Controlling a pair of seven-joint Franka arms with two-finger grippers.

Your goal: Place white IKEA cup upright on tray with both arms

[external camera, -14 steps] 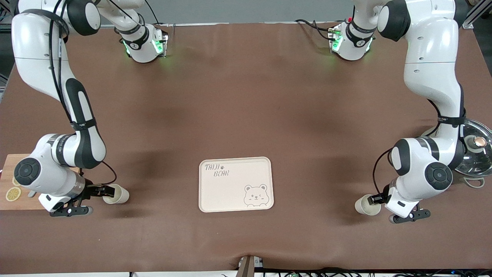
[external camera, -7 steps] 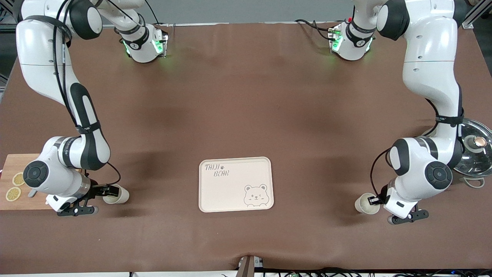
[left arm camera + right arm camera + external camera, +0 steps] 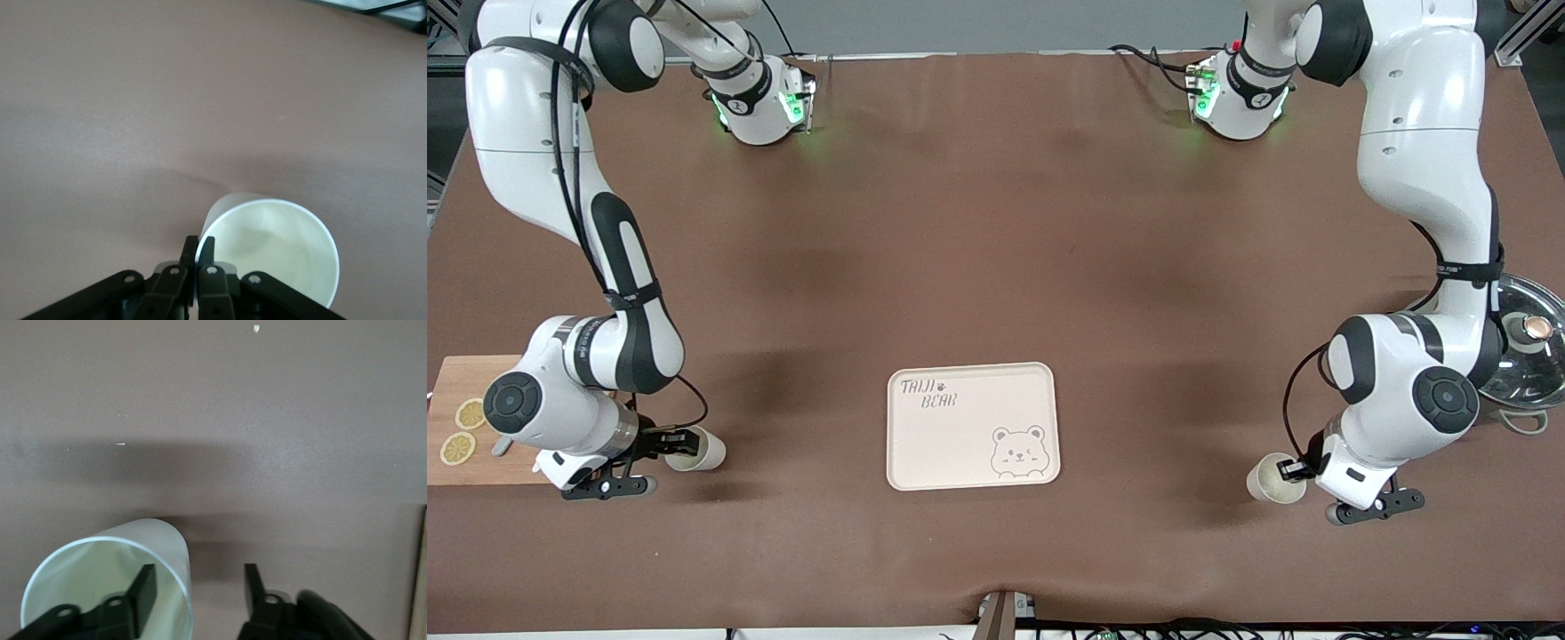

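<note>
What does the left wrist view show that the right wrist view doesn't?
Only the left wrist view: the left gripper is shut on the left arm's cup, its fingers pinching the wall at the rim.
Only the right wrist view: the right gripper is open, with one finger inside the right arm's cup and the other outside, straddling the wall without clamping it. A few pale specks lie on the brown table cover.
Both: a white cup, upright, mouth toward the camera, and that cover.
</note>
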